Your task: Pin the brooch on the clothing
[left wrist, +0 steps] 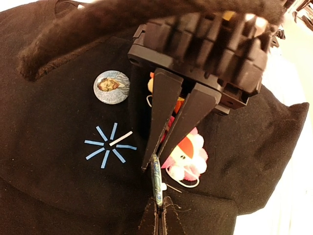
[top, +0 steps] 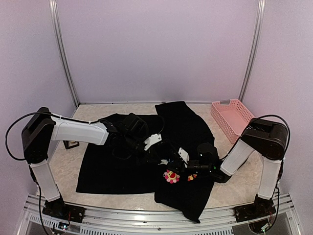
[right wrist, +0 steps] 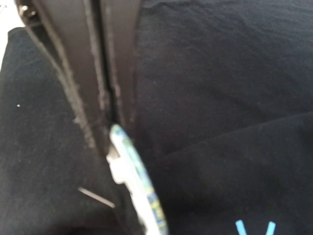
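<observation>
**Desk:** Two claws meet over the large black short-sleeved shirt (top: 117, 166) spread on the pale marbled worktop (top: 63, 166). Where is the brooch?

**Photographer:** Between them. The round brooch with the blue-and-yellow printed rim (left wrist: 156, 178) stands edge-on just above the cloth. The right claw (left wrist: 152, 164) is closed tight on its lower rim. The left claw (left wrist: 159, 209) is drawn narrow and appears to pinch the upper rim. In the left wrist view the light-blue star mark (left wrist: 110, 145) lies at 10 o'clock from the brooch, and the pink plush flower badge (left wrist: 188, 156) is at 2 o'clock.

**Desk:** What does the step call for?

**Photographer:** As I read it, one claw should steady the disc while the other works. The pin should catch a shallow fold of the top layer only. The pull should be gentle, so the shirt does not bunch.

**Desk:** What can't be made out?

**Photographer:** The pin itself. A pale tab shows behind the disc in the blurred right wrist view, but I cannot tell whether the clasp is open. Whether any point touches the fabric is hidden. From above, the arms cover the spot where the claws meet. The brooch's face is never shown.
</observation>
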Controlling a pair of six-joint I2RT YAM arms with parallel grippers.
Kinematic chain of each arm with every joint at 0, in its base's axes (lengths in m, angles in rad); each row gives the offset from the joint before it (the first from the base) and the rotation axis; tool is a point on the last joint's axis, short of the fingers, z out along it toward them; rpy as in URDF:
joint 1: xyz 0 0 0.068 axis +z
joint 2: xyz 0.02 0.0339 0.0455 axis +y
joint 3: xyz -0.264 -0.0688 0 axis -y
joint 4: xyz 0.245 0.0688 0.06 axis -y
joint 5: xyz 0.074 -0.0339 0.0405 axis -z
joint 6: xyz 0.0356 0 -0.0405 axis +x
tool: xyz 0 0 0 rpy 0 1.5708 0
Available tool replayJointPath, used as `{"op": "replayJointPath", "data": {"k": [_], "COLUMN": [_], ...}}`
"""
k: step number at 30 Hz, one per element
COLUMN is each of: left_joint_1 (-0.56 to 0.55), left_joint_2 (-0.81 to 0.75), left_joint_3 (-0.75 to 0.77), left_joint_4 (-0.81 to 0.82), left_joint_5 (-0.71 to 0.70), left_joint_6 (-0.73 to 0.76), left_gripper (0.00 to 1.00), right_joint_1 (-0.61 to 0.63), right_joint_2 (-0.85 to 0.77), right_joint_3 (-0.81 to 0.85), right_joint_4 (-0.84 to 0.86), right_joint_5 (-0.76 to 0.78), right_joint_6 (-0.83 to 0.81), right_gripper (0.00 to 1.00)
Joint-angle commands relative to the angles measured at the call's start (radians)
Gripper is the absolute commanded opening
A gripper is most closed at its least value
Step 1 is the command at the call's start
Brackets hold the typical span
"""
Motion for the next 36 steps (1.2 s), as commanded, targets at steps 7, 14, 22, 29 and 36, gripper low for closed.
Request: {"op": "replayJointPath", "data": {"k": [7,14,22,29,36], "left_joint_1": [-0.008,-0.001,0.003,0.006,0.007], "left_joint_2": [-0.061,-0.069,-0.070,-0.071,-0.067], "left_joint_3": [0.012,-0.004,-0.022,-0.025,-0.023], "left_joint_4": [0.008,0.016,0.032,0.034,0.037], "left_joint_5": [0.033,0.032,0.037,0.040,0.048], "left_joint_6": [0.006,0.001,-0.016,-0.015,-0.013], "left_gripper": [0.00,0.00,0.00,0.00,0.00], "right_joint_1": [-0.028,-0.028,-0.032,-0.045,-0.046], "right_joint_2": [0.009,-0.025,-0.114,-0.035,0.028], "right_joint_3": [0.023,0.024,-0.032,-0.029,0.024], "right_joint_4": [-0.159,-0.229,-0.040,0.156,0.233], "right_joint_5": [0.041,0.059,-0.116,-0.215,-0.207], "right_joint_6": [-0.009,-0.054,-0.051,0.024,0.050], "right_gripper": [0.00,0.01,0.38,0.60,0.59]}}
